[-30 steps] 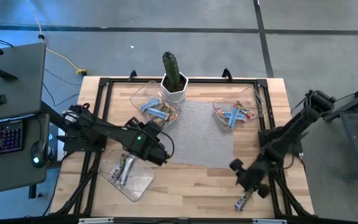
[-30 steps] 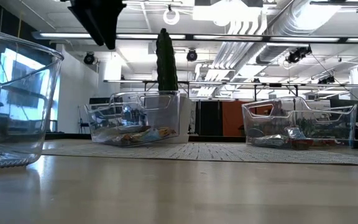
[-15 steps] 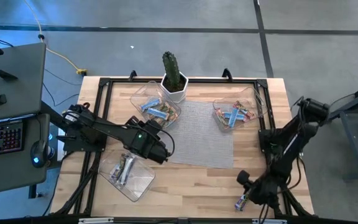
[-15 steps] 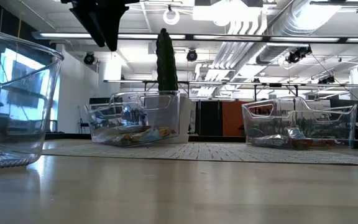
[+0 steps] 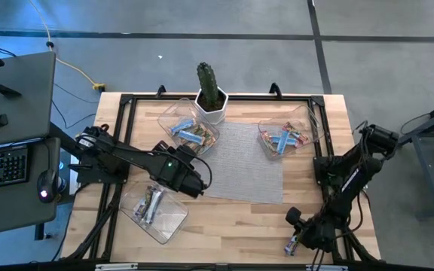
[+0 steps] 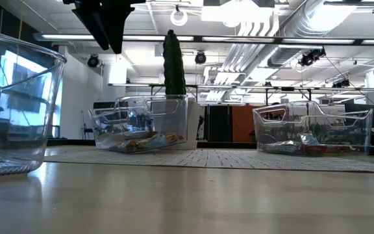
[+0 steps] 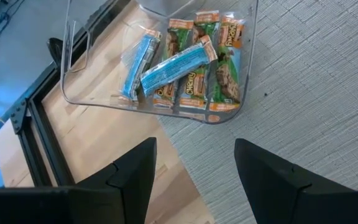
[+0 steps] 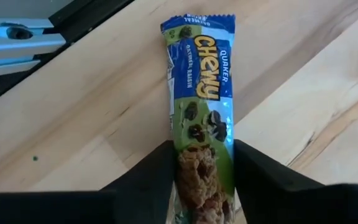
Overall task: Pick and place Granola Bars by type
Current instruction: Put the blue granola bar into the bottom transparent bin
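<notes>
One granola bar (image 8: 201,106), light, thin and slippery-wrapped, lies on the worktop (image 5: 239,222) at lower right, the right hand (image 8: 202,186) clamped across its narrow sides; the left hand (image 7: 194,180) hangs apart mid-left.

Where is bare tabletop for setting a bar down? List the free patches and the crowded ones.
Free: the grey mat between the two rear tubs, and the bare wood between the front-left tub and the right gripper. Crowded: the rear, with the cactus pot and both filled tubs, and the front-right corner, where the jaws straddle a bar.
</notes>
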You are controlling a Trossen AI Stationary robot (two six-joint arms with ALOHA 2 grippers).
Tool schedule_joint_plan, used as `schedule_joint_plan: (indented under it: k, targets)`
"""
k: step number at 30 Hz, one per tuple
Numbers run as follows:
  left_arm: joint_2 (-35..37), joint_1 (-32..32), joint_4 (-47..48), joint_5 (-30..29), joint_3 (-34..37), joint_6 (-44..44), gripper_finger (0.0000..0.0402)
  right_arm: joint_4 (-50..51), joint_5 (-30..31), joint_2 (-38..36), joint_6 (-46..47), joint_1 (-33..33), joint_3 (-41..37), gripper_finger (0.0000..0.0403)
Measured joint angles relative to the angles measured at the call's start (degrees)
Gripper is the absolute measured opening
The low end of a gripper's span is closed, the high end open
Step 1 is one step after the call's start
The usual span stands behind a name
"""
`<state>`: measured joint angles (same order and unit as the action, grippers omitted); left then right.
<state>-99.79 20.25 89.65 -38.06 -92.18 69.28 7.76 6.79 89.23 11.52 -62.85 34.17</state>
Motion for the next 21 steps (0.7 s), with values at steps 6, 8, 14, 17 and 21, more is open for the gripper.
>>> schedule_joint_plan:
  k: [6, 8, 14, 17, 21]
  targets:
    - [0.00, 0.00, 0.45, 0.00, -0.20, -0.31, 0.0211, -1.74, 0.31, -1.24, 0.42, 0.23, -0.21, 0.0086]
    - [0.00, 0.00, 0.37, -0.03, -1.04, -0.87, 0.0211, -3.17, 1.20, -1.84, -0.88, 0.34, -0.28, 0.0077]
    - [-0.02, 0.00, 0.40, -1.64, -6.13, -7.80, 0.0211, -5.23, 10.28, -6.39, -9.69, 4.08, -0.28, 0.0077]
    - [-0.02, 0.00, 0.35, -4.03, -10.55, -13.59, 0.0211, -6.52, 16.52, -9.54, -17.65, 8.36, -0.28, 0.0079]
    - [-0.02, 0.00, 0.39, -8.19, -17.27, -23.82, 0.0211, -13.06, 19.71, -11.88, -27.84, 17.36, -0.26, 0.0078]
